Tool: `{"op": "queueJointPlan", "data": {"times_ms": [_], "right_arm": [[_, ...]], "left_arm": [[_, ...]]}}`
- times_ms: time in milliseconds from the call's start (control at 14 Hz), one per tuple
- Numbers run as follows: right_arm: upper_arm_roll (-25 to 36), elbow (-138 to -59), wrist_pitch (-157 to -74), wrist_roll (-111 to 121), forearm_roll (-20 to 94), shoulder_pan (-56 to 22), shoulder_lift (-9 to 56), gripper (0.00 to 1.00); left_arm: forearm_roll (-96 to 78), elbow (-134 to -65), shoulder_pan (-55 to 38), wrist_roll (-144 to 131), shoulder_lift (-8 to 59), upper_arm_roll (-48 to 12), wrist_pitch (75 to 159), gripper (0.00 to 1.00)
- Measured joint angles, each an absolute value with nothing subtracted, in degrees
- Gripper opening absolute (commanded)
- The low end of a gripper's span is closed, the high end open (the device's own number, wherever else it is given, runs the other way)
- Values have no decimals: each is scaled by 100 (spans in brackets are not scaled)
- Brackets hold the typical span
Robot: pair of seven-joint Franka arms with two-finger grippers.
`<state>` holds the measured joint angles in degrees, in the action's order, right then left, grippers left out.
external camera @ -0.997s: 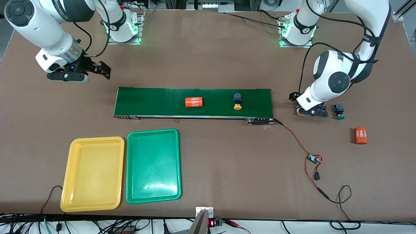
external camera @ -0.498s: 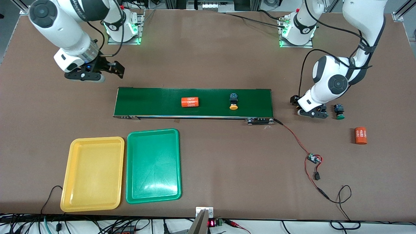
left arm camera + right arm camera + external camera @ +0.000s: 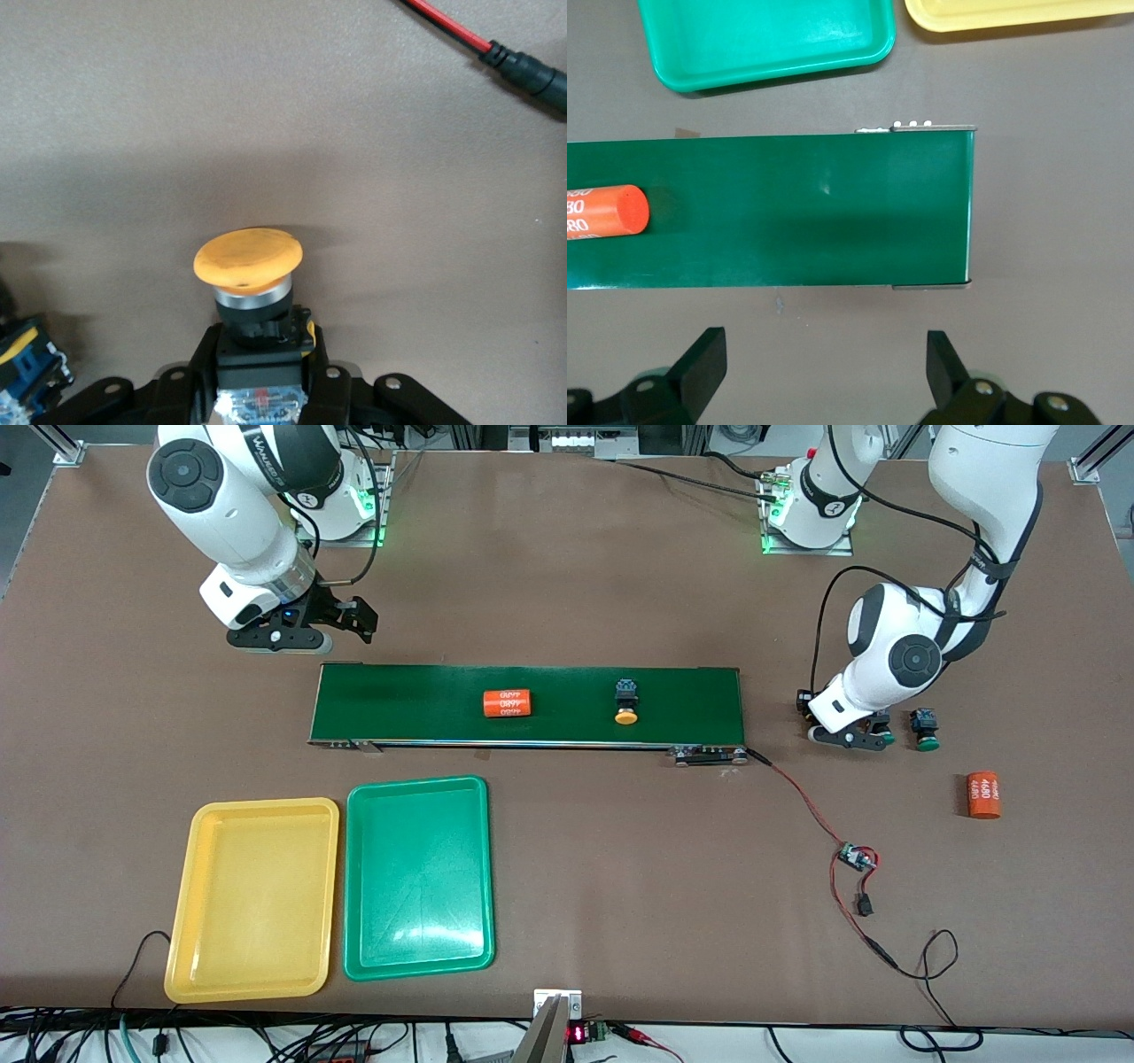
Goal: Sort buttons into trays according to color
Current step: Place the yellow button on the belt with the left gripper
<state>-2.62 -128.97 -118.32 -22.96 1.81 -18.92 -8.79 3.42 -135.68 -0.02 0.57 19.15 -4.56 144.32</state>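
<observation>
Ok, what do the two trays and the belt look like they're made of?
Yellow tray and green tray: likely moulded plastic, glossy; light glare on the floors, rounded rims. Conveyor belt: looks like matte dark green rubber or PVC, though that's uncertain; flat even colour, metal strip along its edge.

Brown table [image 3: 567, 584], evenly lit

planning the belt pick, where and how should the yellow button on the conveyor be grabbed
Grip the yellow-capped button by its black-and-blue body, coming straight down from above. It lies on its side on the conveyor belt, its wide cap toward the front camera; the boxy body offers flatter sides than the rounded cap.
</observation>
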Motion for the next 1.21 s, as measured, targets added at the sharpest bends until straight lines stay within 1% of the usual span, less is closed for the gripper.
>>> {"op": "queueJointPlan", "data": {"times_ms": [142, 214, 356, 498, 570, 712, 854, 997, 1210], "right_arm": [[-263, -12897, -11899, -2430, 181, -1993, -835, 100], [-262, -12896, -11922, -2533, 181, -2046, -814, 100], [-263, -12896, -11956, -2698, 181, -2136, -781, 100], [-262, -12896, -11997, -2724, 181, -2165, -754, 100], [-262, -12895, -12039, -2724, 181, -2166, -733, 100], [-260, -12895, -12083, -2724, 181, -2176, -692, 100], [-261, -12894, -12091, -2724, 181, -2213, -675, 100], [-261, -12892, -12097, -2725, 181, -2232, -669, 100], [-260, -12890, -12100, -2725, 181, -2235, -667, 100]], "left_arm": [[338, -13443, -12, 57, 1780, -460, 14133, 26], [337, -13305, -27, 57, 1672, -480, 13826, 26], [332, -12822, -49, 22, 1436, -679, 12920, 26], [328, -12176, -94, -320, 1273, -1055, 11926, 26], [327, -11932, -135, -587, 1238, -1262, 11645, 26], [319, -11697, -239, -1180, 1240, -1674, 11491, 26], [131, -11685, -338, -1588, 1318, -1998, 11598, 26], [-58, -11687, -446, -1691, 1495, -2156, 11869, 26], [-110, -11687, -563, -1699, 1836, -2188, 12147, 26]]}}
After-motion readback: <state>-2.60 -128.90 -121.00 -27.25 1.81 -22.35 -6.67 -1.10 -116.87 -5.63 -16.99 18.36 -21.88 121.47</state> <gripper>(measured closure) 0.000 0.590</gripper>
